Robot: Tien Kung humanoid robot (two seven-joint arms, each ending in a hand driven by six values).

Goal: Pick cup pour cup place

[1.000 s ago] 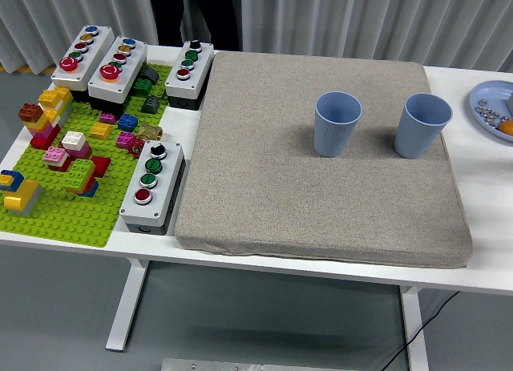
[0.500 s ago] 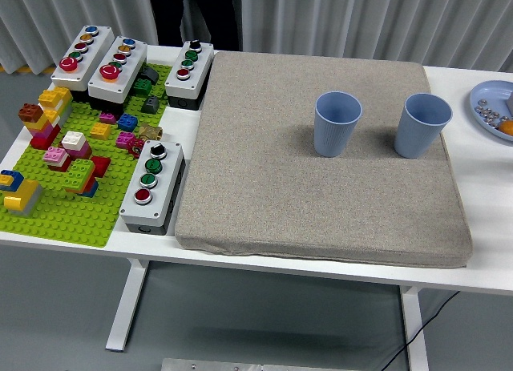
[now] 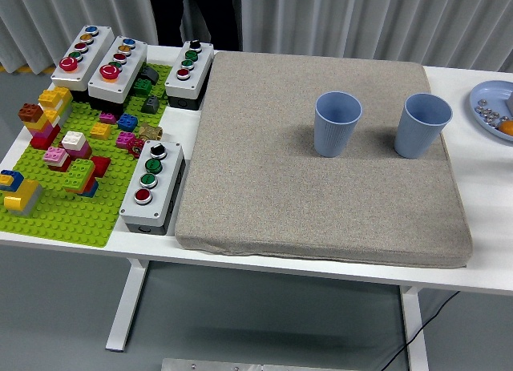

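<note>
Cups (image 3: 337,124) (image 3: 422,125) upright on grey mat (image 3: 321,203), white table (image 3: 481,227).

One camera only, set high on the near side and tilted forward and down over the white table (image 3: 481,271), whose near edge crosses the lower frame. It stands far enough back to take in the whole grey fabric mat (image 3: 321,159); pale curtains (image 3: 361,22) fill the top.
</note>
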